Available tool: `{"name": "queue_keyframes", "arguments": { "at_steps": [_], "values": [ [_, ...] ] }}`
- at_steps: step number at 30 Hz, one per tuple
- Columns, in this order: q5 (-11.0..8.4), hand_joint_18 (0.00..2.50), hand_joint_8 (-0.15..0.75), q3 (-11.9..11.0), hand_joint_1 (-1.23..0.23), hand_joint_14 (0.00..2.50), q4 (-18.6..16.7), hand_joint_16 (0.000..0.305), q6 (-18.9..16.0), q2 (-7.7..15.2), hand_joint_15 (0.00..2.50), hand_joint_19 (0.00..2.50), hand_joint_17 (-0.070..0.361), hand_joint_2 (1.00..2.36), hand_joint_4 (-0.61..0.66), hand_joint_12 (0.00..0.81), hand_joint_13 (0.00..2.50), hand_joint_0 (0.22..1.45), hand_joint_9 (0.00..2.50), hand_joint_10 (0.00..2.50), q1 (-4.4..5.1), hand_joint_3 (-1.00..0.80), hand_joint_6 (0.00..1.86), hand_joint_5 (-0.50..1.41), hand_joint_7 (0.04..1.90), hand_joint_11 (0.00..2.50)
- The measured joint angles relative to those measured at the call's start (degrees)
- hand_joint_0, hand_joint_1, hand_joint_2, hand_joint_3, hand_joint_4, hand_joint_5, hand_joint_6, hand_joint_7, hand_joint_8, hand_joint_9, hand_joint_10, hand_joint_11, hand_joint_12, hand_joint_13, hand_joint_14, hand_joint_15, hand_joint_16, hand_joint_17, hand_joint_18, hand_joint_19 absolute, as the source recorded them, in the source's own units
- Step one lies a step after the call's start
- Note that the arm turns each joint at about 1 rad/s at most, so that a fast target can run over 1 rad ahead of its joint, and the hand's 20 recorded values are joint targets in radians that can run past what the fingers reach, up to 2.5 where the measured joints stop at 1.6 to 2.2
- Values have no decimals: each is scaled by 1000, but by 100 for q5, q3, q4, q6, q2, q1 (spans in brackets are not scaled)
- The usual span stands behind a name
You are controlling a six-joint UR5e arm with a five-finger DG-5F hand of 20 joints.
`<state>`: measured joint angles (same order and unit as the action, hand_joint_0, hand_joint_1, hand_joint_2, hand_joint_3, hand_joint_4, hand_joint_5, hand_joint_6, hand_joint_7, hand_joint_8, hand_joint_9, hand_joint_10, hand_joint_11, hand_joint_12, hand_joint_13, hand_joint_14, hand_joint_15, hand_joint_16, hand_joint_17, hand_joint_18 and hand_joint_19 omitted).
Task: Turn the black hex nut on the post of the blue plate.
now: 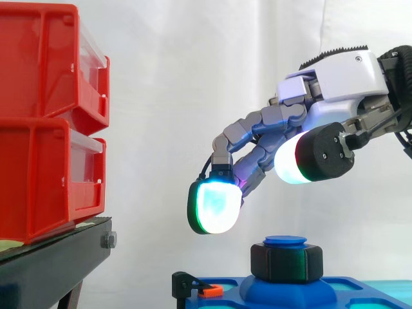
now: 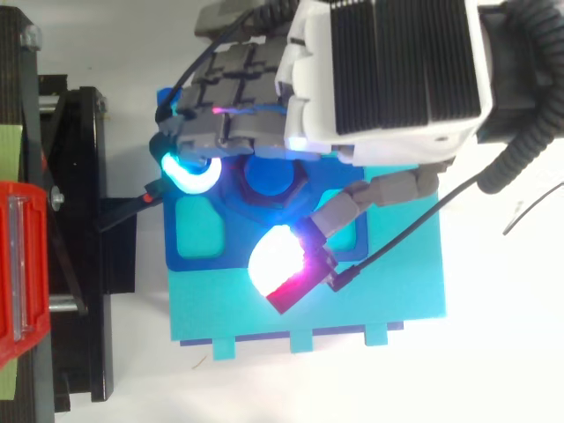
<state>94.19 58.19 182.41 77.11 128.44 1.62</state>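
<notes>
The hand (image 1: 325, 93) reaches in from the right and hangs above the blue plate (image 1: 360, 293), its fingers (image 1: 257, 125) stretched down and to the left, loosely bent and spread wide, gripping nothing. One fingertip pad (image 1: 215, 206) glows cyan with a green edge and sits up and to the left of the black hex nut (image 1: 286, 261), clear of it with curtain showing between them. The thumb's pad (image 1: 297, 158), white with a red band, is above the nut and a little to its right, also apart from it. The nut sits on the blue post (image 1: 285, 241), whose round cap shows just over the nut's top face, and it rests on the raised dome of the plate. From above, the thumb pad (image 2: 282, 258) lies on the near side of the post (image 2: 269, 176) and the cyan pad (image 2: 189, 172) on its left. The plate rests on a teal base (image 2: 388, 291). At the plate's left edge is a small black and orange clip (image 1: 205, 290). Further left, 2 red bins (image 1: 45, 122) stand stacked on a black stand (image 1: 58, 264).
</notes>
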Motion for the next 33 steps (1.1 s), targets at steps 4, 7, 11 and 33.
{"name": "queue_keyframes", "arguments": {
  "at_steps": [4, 7, 11, 33],
  "values": [
    [-113, 404, 257, 33, -322, 7, -10, 51, -2, 2, 200, 365, 115, 1000, 256, 369, 511, 491, 552, 2, 82, -500, 503, -156, 876, 87],
    [-173, 394, 260, 123, -317, 7, -41, 53, -5, 5, 193, 363, 119, 1000, 258, 376, 491, 477, 541, 2, 127, -500, 503, -156, 878, 84],
    [-242, 350, 275, 281, -336, 6, -192, 58, -43, 5, 178, 349, 131, 1000, 268, 401, 428, 431, 507, 2, 182, -500, 503, -158, 881, 79],
    [-277, 197, 206, 428, -823, 4, -322, 53, -71, 6, 113, 309, 119, 1000, 193, 359, 209, 486, 226, 0, 209, -500, 503, -213, 915, 33]
  ]
}}
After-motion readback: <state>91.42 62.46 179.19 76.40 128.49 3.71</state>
